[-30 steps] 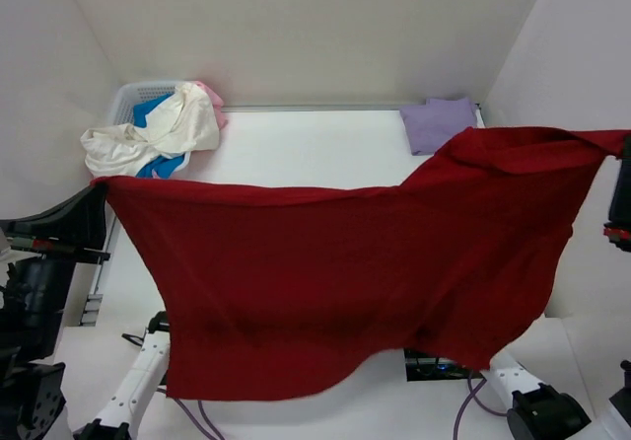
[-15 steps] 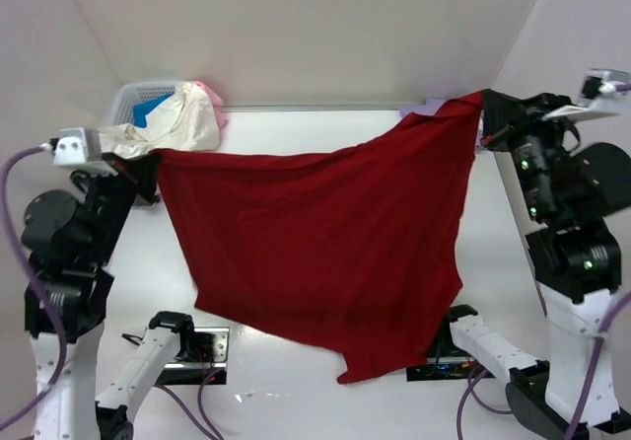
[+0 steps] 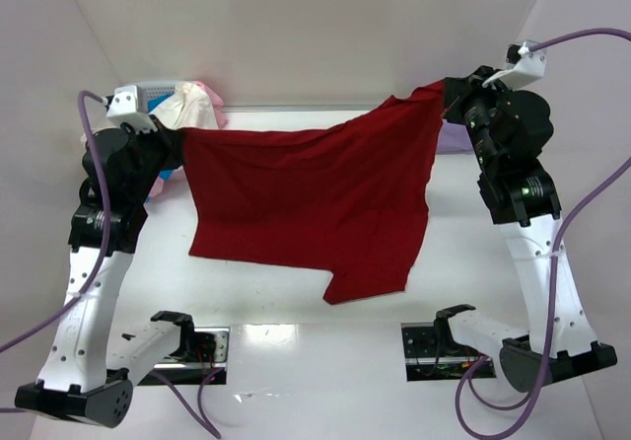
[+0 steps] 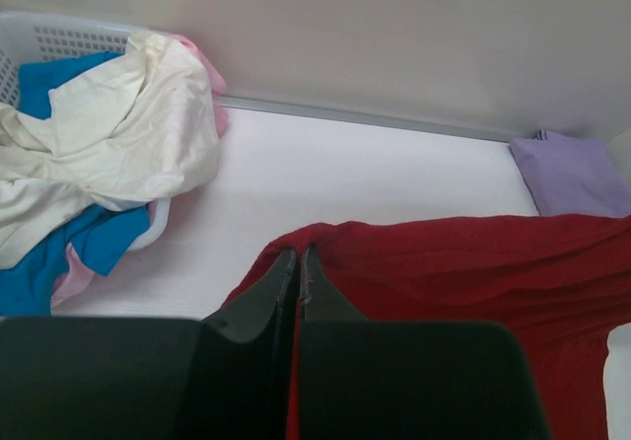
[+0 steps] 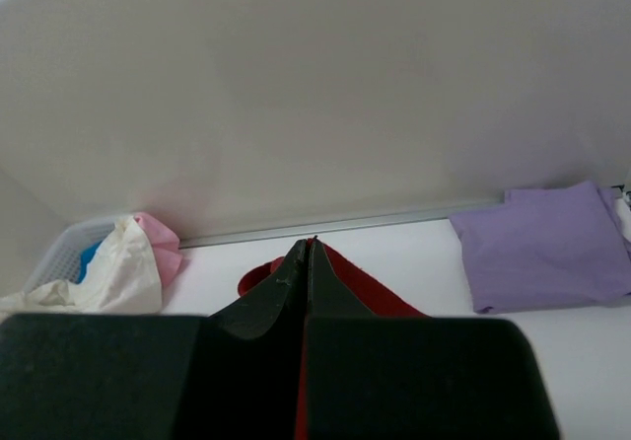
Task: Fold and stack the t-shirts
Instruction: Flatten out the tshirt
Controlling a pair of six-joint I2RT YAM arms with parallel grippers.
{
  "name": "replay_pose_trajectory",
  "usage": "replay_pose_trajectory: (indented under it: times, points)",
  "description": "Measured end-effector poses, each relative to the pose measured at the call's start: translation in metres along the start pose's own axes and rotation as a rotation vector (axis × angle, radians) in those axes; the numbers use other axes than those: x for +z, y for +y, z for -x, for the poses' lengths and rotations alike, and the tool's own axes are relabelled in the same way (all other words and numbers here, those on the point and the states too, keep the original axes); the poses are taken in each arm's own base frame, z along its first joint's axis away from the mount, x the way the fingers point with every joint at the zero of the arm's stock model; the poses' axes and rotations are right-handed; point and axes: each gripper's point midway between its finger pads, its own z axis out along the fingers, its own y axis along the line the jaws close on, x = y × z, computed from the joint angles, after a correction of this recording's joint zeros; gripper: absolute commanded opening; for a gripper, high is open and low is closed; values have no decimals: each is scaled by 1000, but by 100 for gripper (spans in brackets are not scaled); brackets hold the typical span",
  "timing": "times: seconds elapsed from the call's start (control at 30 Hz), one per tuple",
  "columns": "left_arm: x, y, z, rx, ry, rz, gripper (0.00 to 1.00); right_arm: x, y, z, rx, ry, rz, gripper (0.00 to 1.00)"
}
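Now both pairs of jaws are pressed tight together on cloth: the left gripper (image 4: 299, 259) pinches one upper corner of the dark red t-shirt (image 3: 315, 198) and the right gripper (image 5: 308, 250) pinches the other. The shirt is stretched between them over the table (image 3: 325, 351), with its long axis running left to right and its loose lower edge falling toward the arm bases.
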Motion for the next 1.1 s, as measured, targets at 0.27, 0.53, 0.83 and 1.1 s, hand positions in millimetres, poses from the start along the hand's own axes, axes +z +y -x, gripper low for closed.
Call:
replay_pose_trajectory:
  times: [0.27,0.53,0.83,1.1]
  points:
    - [22,4,-16,20,33,8,0,16,-7,-19,-8,11,-22,0]
    - [74,15,-63,30,167,35,0,53,-27,-92,-31,147,-79,0]
    - [157,36,-125,24,342,82,0,104,-54,-152,-46,239,-152,0]
    - [257,52,-144,19,364,108,0,164,-91,-224,-55,352,-234,0]
